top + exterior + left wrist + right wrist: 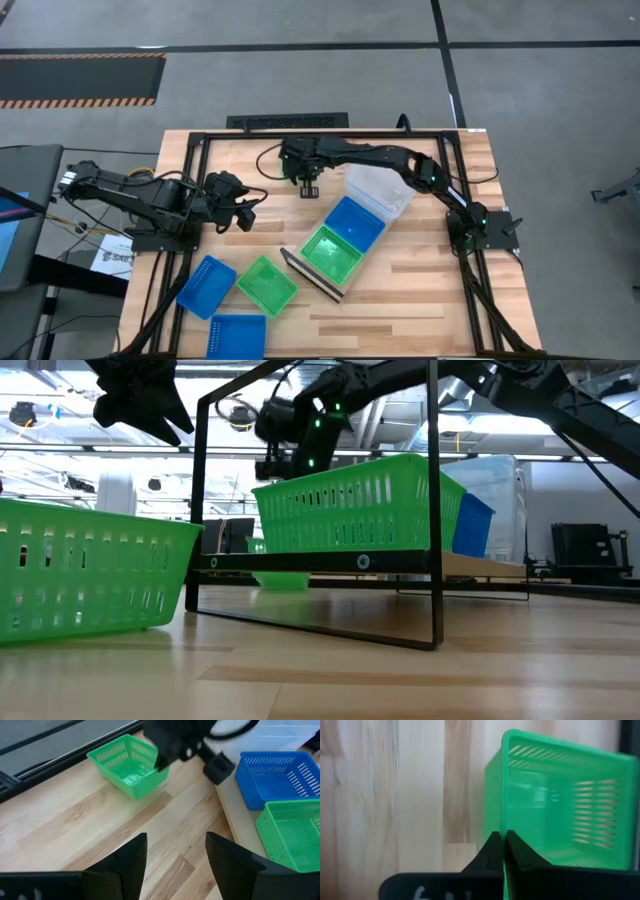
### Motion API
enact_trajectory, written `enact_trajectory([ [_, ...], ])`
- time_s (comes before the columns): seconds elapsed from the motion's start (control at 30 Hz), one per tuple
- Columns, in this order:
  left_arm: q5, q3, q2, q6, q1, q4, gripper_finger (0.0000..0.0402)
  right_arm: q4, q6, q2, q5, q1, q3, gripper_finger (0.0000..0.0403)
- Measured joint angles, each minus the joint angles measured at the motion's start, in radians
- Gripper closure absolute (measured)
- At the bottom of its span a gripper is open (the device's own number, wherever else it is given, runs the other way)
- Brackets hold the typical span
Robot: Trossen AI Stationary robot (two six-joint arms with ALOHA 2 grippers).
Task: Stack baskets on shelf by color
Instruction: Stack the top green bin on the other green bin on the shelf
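The shelf lies slantwise on the table and carries a green basket, a blue one and a clear one in a row. Another green basket sits near the table's far edge; the right arm hides it in the high view. My right gripper is shut on that basket. My left gripper hovers open over bare wood at the table's left, holding nothing. Two blue baskets and a green one rest on their bottoms at the near left. My right gripper pinches the top rim of one side wall of the green basket, one finger inside the basket and one outside. The fingers come from above, slanting steeply down. The basket's underside seems to be on the table; whether the gripped side is raised I cannot tell.
Black frame rails run along the table's far and side edges. The shelf's black end frame stands upright at its near end. Bare wood lies at the table's near right.
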Motion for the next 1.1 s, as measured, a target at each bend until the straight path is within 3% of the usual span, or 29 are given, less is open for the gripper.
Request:
enact_trajectory([
  [0.13, 0.0, 0.0, -0.001, 0.0, 0.0, 0.0, 0.0212, -0.086, 0.004, 0.0, -0.001, 0.0, 0.13, 0.0401],
  [0.57, -0.029, 0.0, -0.132, 0.011, -0.005, -0.003, 0.0212, -0.191, 0.002, -0.319, 0.073, 0.051, 0.109, 0.0402],
  [0.73, -0.057, 0.0, -0.163, 0.026, -0.007, -0.009, 0.0212, -0.322, -0.069, -0.462, 0.085, 0.192, 0.11, 0.0402],
  [0.87, -0.067, 0.0, -0.162, 0.048, -0.007, -0.008, 0.0212, -0.425, -0.071, -0.526, 0.224, 0.37, 0.11, 0.0402],
  [1.0, -0.069, 0.0, -0.146, 0.048, -0.007, -0.006, 0.0212, -0.593, 0.045, -0.524, 0.285, 0.546, 0.11, 0.0402],
  [1.1, -0.07, 0.0, -0.146, 0.049, -0.007, -0.004, 0.0212, -0.569, 0.131, -0.505, 0.376, 0.663, 0.074, 0.0403],
])
